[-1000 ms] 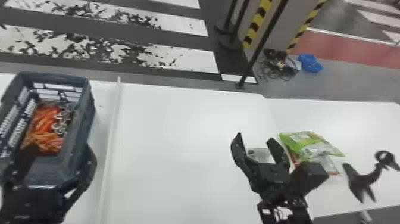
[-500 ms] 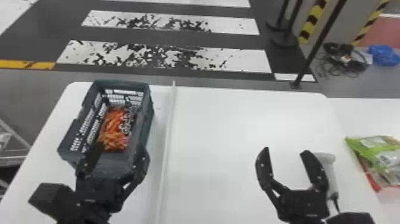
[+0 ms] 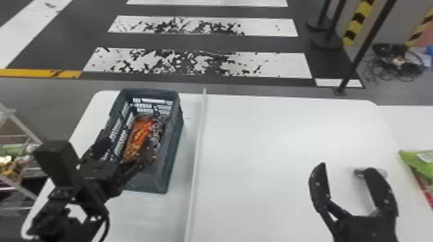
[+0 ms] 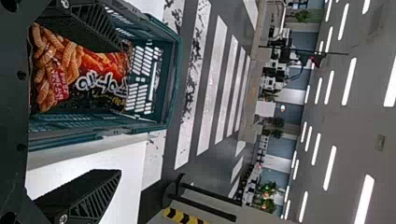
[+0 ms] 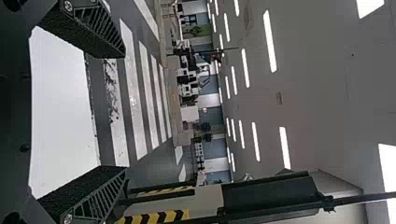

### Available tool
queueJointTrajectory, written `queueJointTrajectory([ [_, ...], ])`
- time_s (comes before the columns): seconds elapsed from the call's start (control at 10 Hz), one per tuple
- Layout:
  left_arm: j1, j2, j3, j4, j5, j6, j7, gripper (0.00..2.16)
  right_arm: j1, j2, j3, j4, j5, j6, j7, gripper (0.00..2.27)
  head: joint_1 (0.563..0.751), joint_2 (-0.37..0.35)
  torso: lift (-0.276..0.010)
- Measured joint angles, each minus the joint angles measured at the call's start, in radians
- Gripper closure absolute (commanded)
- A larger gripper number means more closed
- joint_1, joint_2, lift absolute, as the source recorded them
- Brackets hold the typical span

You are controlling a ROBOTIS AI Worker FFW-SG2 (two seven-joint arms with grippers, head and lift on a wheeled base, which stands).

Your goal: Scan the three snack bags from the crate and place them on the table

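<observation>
Left hand was spread, one finger over the crate, the other outside | orange snack bag lay inside | right hand hung spread above worktop | risk: lowering off-centre could have snagged the crate

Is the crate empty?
No, a snack bag in orange and black lies inside the crate.

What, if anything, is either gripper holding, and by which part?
Nothing. The black left gripper and black right gripper stand open, empty; the orange-and-black snack bag lies in the teal plastic crate.
</observation>
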Motion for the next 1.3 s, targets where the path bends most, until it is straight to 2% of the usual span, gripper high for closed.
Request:
queueJointTrajectory([
  [0.2, -0.078, -0.001, 0.042, -0.005, 0.022, 0.133, 0.02, 0.07, -0.022, -0.021, 0.006, 0.019, 0.003, 0.004, 0.0, 0.08, 0.695, 0.071, -0.037],
  [0.3, -0.133, -0.001, 0.054, 0.017, 0.022, 0.2, 0.03, 0.08, -0.033, -0.034, 0.013, 0.027, 0.003, 0.016, 0.0, 0.08, 0.695, 0.089, -0.037],
  [0.5, -0.269, -0.001, 0.058, 0.117, 0.019, 0.3, 0.029, 0.15, -0.037, -0.047, 0.016, 0.03, 0.005, 0.039, 0.0, 0.09, 0.695, 0.101, -0.037],
  [0.7, -0.376, -0.001, 0.05, 0.235, 0.025, 0.343, 0.019, 0.15, -0.044, -0.052, 0.024, 0.035, 0.011, 0.054, 0.0, 0.09, 0.695, 0.11, -0.037],
  [0.8, -0.435, -0.001, 0.04, 0.295, 0.025, 0.374, 0.019, 0.25, -0.05, -0.053, 0.036, 0.041, 0.016, 0.058, 0.0, 0.09, 0.695, 0.114, -0.037],
  [0.9, -0.495, -0.001, 0.033, 0.344, 0.026, 0.454, 0.02, 0.25, -0.056, -0.056, 0.045, 0.048, 0.022, 0.062, 0.0, 0.1, 0.695, 0.117, -0.037],
  [1.1, -0.574, -0.001, 0.011, 0.389, 0.019, 0.56, 0.047, 0.23, -0.067, -0.067, 0.059, 0.062, 0.028, 0.079, 0.0, 0.11, 0.695, 0.12, -0.037],
  [1.3, -0.644, -0.001, -0.013, 0.447, -0.001, 0.654, 0.048, 0.23, -0.077, -0.075, 0.066, 0.072, 0.023, 0.078, -0.001, 0.11, 0.695, 0.113, -0.037],
])
